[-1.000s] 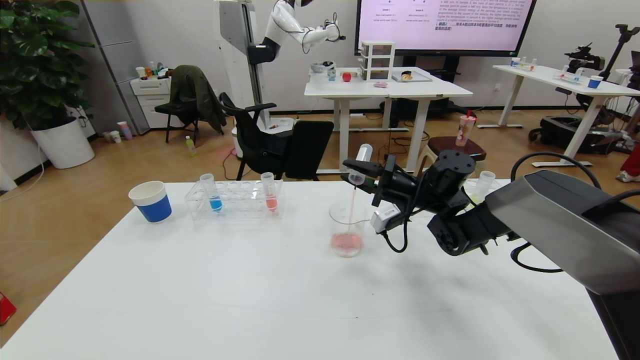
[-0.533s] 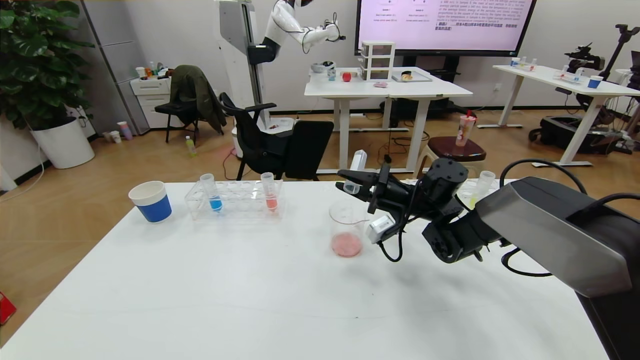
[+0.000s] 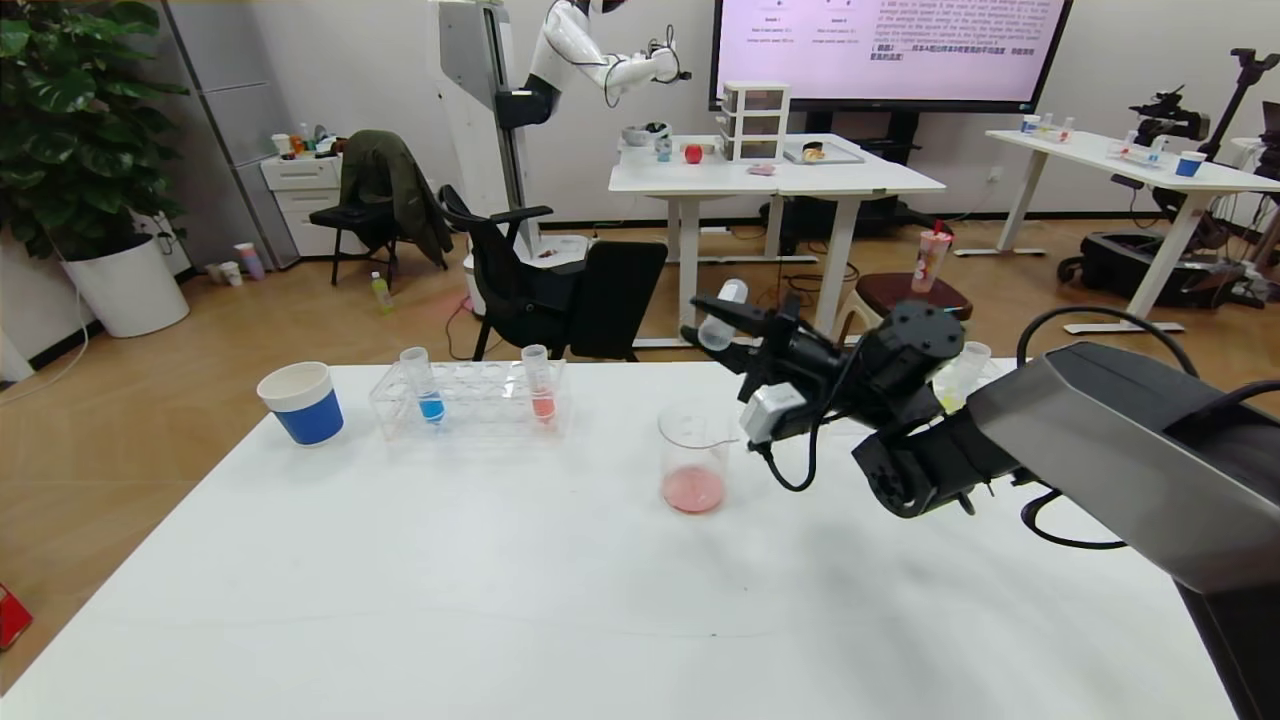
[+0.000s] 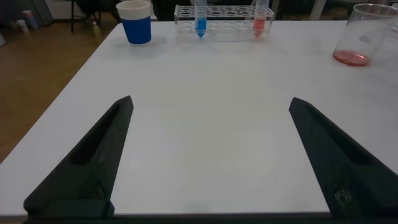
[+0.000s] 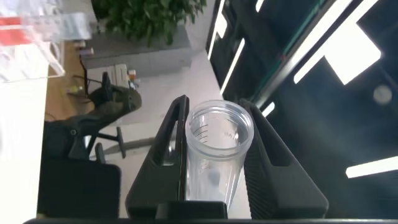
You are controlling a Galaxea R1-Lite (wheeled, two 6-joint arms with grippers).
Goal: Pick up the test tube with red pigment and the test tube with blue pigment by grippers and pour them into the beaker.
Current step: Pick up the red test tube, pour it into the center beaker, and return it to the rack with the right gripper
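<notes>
My right gripper (image 3: 712, 330) is shut on a clear test tube (image 3: 722, 315) that looks empty. It hangs tilted, above and just right of the beaker (image 3: 692, 450). In the right wrist view the tube's open mouth (image 5: 217, 143) sits between the black fingers (image 5: 177, 134). The beaker holds a shallow layer of red liquid. The test tube with blue pigment (image 3: 428, 390) stands in a clear rack (image 3: 470, 405), with another red-filled tube (image 3: 540, 388) beside it. My left gripper (image 4: 210, 101) is open over bare table, far from the rack.
A blue-and-white paper cup (image 3: 301, 402) stands left of the rack. A tube with yellow liquid (image 3: 962, 375) shows behind my right arm. Black chairs stand past the table's far edge (image 3: 620, 364).
The red stream into the beaker has stopped. My right gripper has lifted and swung the tube back up, away from the beaker's rim. The left gripper has not moved.
</notes>
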